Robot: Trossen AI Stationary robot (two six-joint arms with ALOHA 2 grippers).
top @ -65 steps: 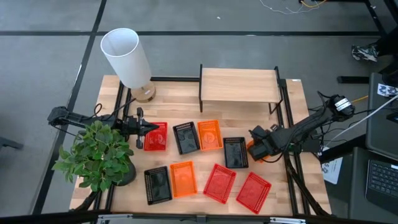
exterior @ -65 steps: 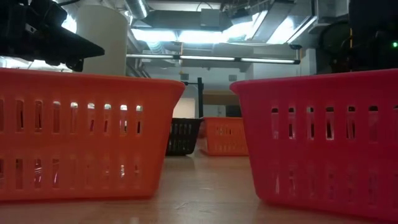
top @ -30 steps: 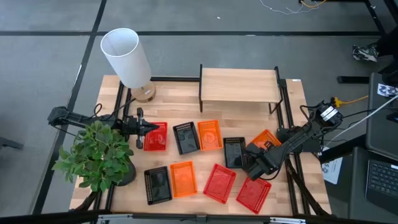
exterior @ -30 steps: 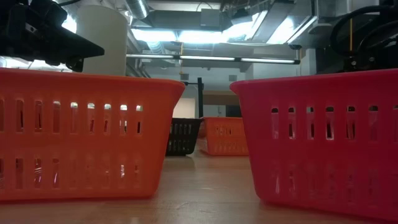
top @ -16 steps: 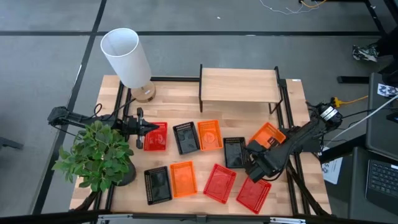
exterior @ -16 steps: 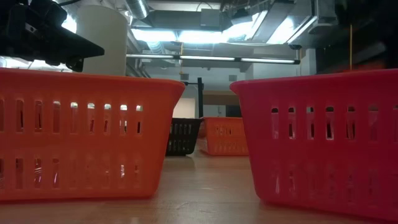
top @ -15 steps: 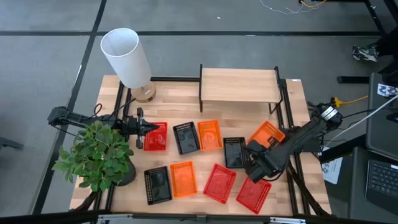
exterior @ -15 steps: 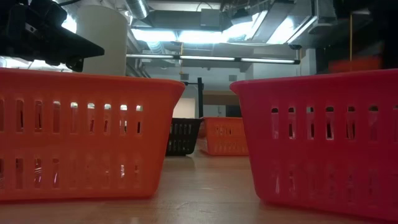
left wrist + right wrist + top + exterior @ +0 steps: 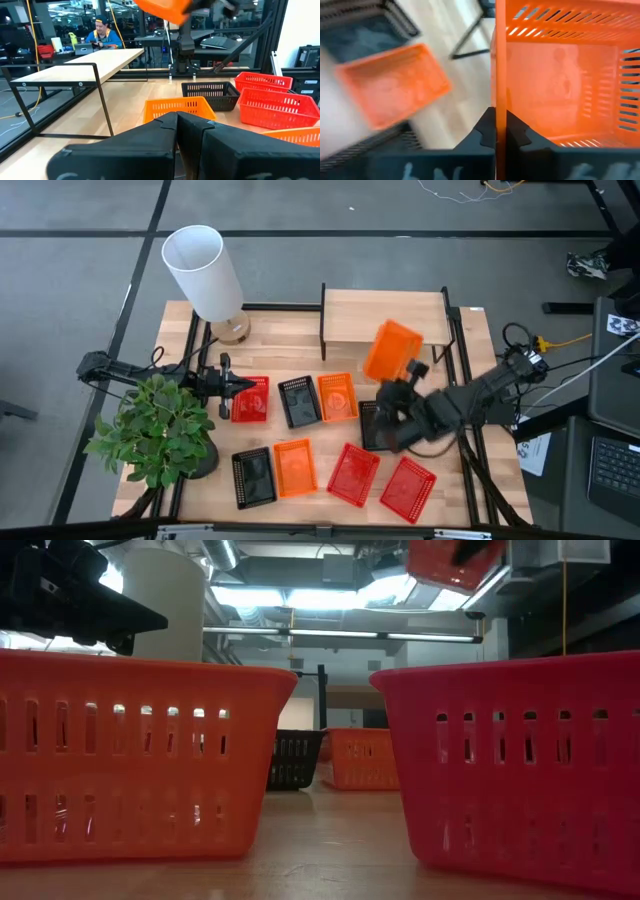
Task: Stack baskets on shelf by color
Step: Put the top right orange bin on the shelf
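**Orange basket aloft near the shelf**

Could slip or swing from here: held by one thin wall only, tilted, over the front edge of the shelf (image 9: 384, 317). Could also clip a shelf leg or the black basket (image 9: 377, 424) below if lowered short. Right gripper (image 9: 500, 131) pinched nearly closed on the wall of the orange basket (image 9: 391, 350), carried clear of the bench (image 9: 470, 370). Left gripper (image 9: 240, 385) parked beside a red basket (image 9: 251, 400), fingers together, holding nothing.

Bright ceiling lights (image 9: 330, 595) glare at table level, and everything overhead looks even and softly shadowed. My right wrist's picture smears the table (image 9: 455, 75) into blur.
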